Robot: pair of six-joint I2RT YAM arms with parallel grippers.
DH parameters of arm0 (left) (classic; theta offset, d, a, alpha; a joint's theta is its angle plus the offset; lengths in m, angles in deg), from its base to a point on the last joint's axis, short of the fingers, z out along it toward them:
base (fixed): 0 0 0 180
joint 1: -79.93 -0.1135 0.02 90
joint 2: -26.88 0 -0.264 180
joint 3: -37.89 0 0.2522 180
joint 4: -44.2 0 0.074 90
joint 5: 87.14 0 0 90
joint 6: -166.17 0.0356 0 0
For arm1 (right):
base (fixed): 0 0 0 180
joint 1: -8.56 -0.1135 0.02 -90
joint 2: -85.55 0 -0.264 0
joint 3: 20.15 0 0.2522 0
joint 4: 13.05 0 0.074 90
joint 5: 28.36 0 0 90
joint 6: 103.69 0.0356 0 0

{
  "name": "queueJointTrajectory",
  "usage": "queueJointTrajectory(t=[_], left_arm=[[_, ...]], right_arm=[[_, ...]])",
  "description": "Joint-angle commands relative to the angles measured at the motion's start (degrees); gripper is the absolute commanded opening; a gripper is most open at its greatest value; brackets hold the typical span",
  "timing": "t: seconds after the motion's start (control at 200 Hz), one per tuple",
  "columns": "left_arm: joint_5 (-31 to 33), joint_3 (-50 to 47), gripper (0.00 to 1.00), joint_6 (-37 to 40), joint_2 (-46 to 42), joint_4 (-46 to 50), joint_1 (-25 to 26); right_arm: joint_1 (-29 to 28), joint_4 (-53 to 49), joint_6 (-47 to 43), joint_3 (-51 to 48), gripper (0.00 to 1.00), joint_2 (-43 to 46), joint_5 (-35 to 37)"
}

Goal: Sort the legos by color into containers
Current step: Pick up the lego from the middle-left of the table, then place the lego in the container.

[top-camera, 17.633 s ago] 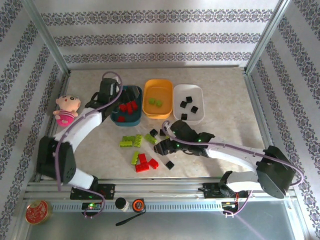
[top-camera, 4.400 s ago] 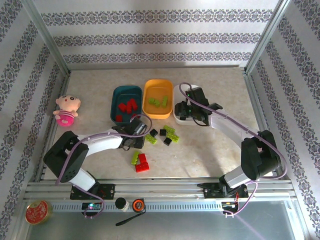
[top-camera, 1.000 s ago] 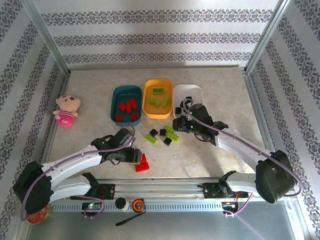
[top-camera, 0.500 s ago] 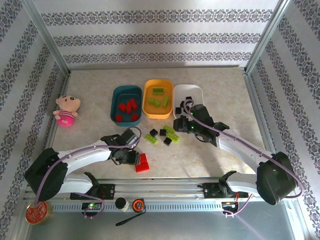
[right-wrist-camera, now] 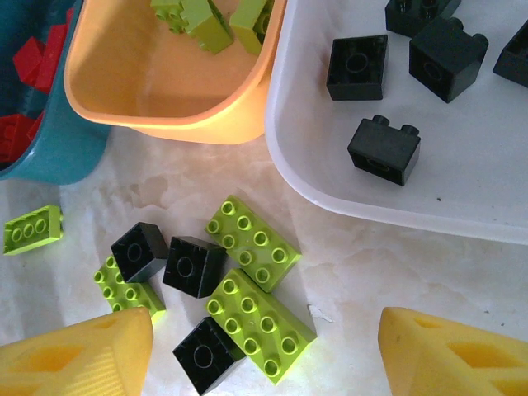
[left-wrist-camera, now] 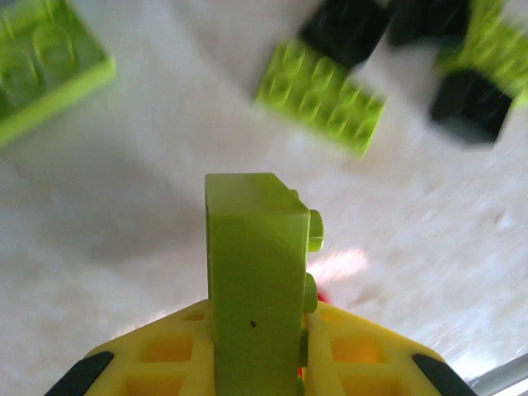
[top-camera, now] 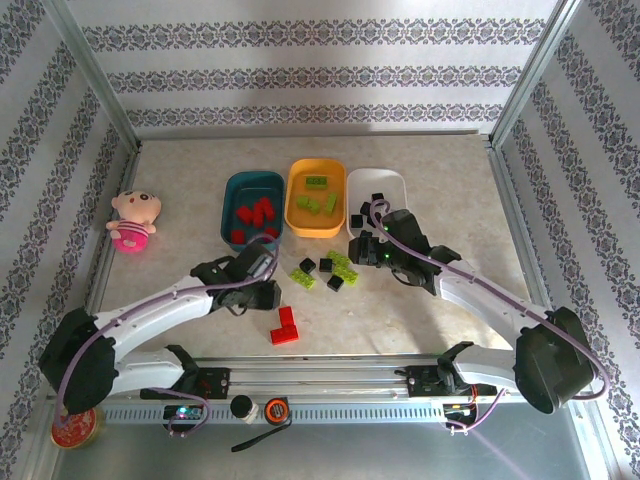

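1. Overhead camera: the left claw sits low over the table. A pair of red bricks lies just on its near side, toward the arm bases. Beyond it stands the teal tray, which holds red pieces, and next to that the orange-yellow tray, which holds lime ones. A loose cluster of lime and black legos lies between the two claws. The right claw hovers just beside that cluster, at the near corner of the white tray. A pink doll lies well off to the left claw's left.

2. Left wrist camera: the left claw is clenched on a lime brick, which stands upright between its yellow fingers. Ahead of it on the table lie a flat lime piece and another lime plate off to the left. Blurred black bricks are ahead to the right.

3. Right wrist camera: the right claw is spread wide and grips nothing. Between and just ahead of its fingers lie two large lime bricks, touching three black cubes. Farther ahead on the right, the white tray contains black bricks. The orange-yellow tray is straight ahead, and the teal tray is ahead to the left.
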Motion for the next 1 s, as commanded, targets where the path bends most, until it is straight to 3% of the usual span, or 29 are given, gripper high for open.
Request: queueJointTrajectory(t=[0.0, 0.27, 0.545, 0.83, 0.899, 0.994], left_arm=[[1.76, 6.38, 0.17, 3.99, 3.83, -4.19, -2.32], [-0.21, 25.63, 0.16, 6.09, 24.93, -17.15, -7.10], [0.52, 45.44, 0.15, 7.58, 45.42, -15.29, -9.02], [3.64, 59.78, 0.16, 8.71, 55.79, -10.82, -9.79], [3.70, 61.66, 0.21, 8.86, 57.08, -10.06, -9.95], [3.42, 63.25, 0.36, 8.93, 57.94, -9.70, -10.06]], right_arm=[[0.83, 0.53, -0.44, -0.92, 0.73, 1.40, 1.83], [1.41, 0.03, -0.09, -1.57, 0.73, 1.65, 1.39], [1.81, -0.76, -0.29, -2.62, 0.73, 2.88, 1.61], [2.07, -1.55, -0.77, -2.54, 0.74, 3.07, 1.15], [2.16, -1.61, -0.78, -2.60, 0.74, 3.08, 1.16], [2.25, -1.84, -0.77, -2.55, 0.75, 3.32, 1.00]])
